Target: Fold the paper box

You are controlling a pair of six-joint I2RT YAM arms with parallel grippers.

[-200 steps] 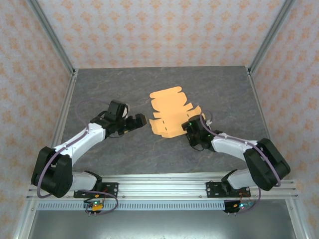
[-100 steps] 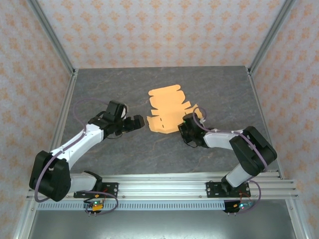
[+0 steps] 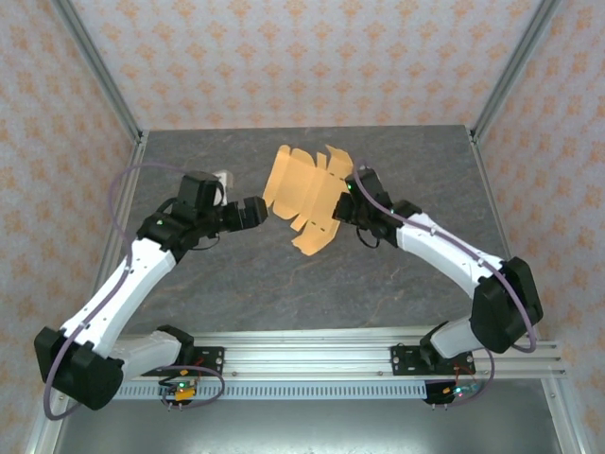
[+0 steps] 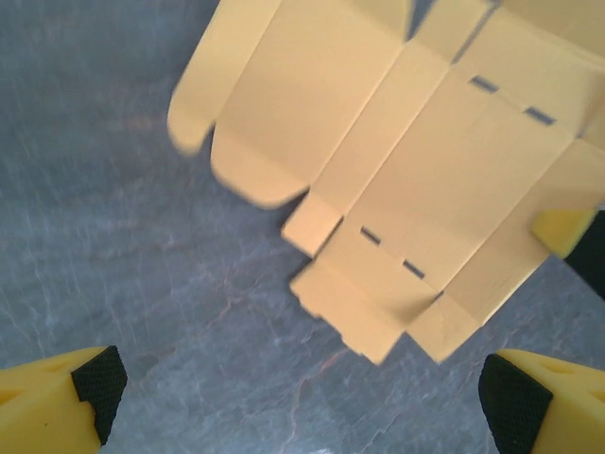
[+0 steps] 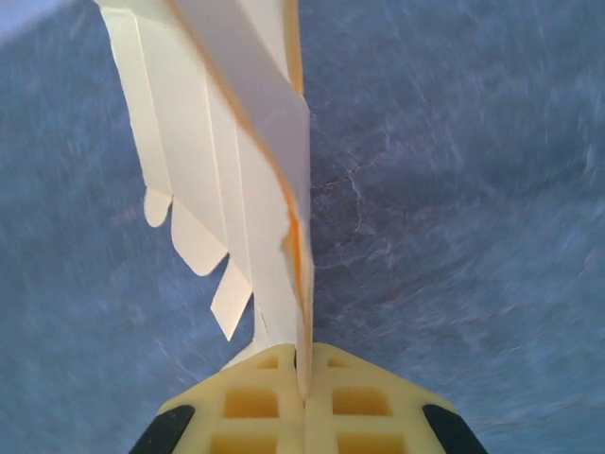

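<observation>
The paper box (image 3: 301, 194) is a flat, light orange die-cut sheet with flaps and slits, held off the table and tilted up. My right gripper (image 3: 349, 200) is shut on the sheet's right edge; in the right wrist view the sheet (image 5: 236, 142) rises edge-on from between the pressed fingertips of that gripper (image 5: 304, 378). My left gripper (image 3: 257, 212) hangs open just left of the sheet, not touching it. In the left wrist view the sheet (image 4: 406, 142) fills the upper right, and the left gripper (image 4: 302, 388) has its pads (image 4: 95, 378) wide apart with nothing between them.
The grey stone-patterned table (image 3: 284, 284) lies under both arms. Patterned walls with metal corner posts (image 3: 95, 71) close in the back and sides. An aluminium rail (image 3: 302, 350) with the arm bases runs along the near edge.
My right gripper shut on the sheet's edge and lifted it off the table, tilting it up. My left arm rose and moved back, staying open beside the sheet.
</observation>
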